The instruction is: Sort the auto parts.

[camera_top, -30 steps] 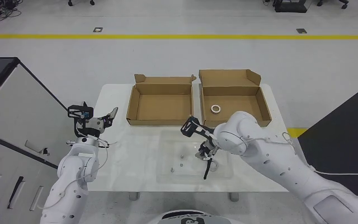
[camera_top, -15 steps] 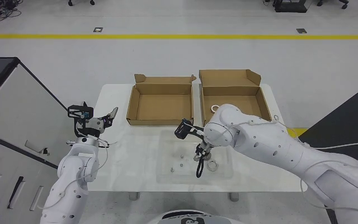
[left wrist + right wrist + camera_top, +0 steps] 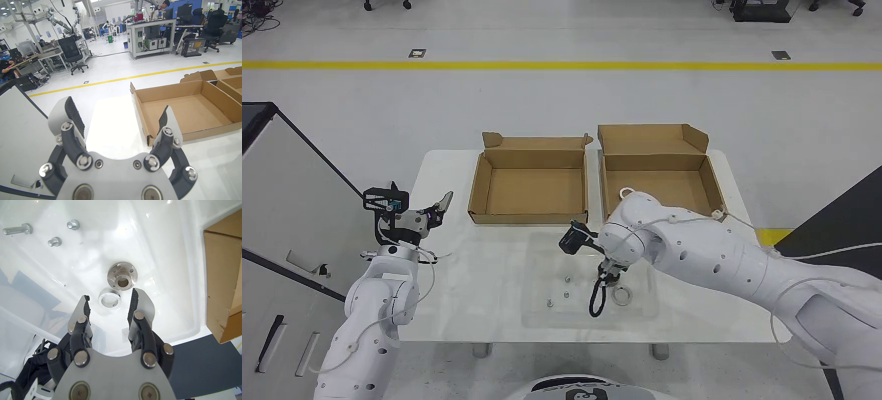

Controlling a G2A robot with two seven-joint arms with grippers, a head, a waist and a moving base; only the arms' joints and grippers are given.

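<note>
Aluminium-coloured parts are found lying loose in the white tray [image 3: 170, 256] set at the near middle of the table [image 3: 472, 290]: a plain collar ring [image 3: 109, 301], a flanged hub [image 3: 122, 276] just beside it, and, well apart from both, a T-head bolt [image 3: 18, 230], one short screw [image 3: 73, 224] and a second short screw [image 3: 54, 242]. The right gripper [image 3: 110, 294] is held low over the tray with its fingers spread, and nothing is clamped. The collar ring is framed between the two tips, with no contact to be made out. This spread is judged to be set so that the ring's outer wall can be straddled, which marks the ring as the part selected for the pick in hand. The hub lies close to one fingertip, so it could be nudged as the jaws are brought together. Two cardboard boxes, the left box [image 3: 528, 190] and the right box [image 3: 657, 180], are stood open side by side just beyond the tray, presumably as the sorting bins. The left gripper [image 3: 117, 103] is held raised at the table's left edge, fingers wide apart and unloaded, a post judged to keep it out of the working arm's way.
</note>
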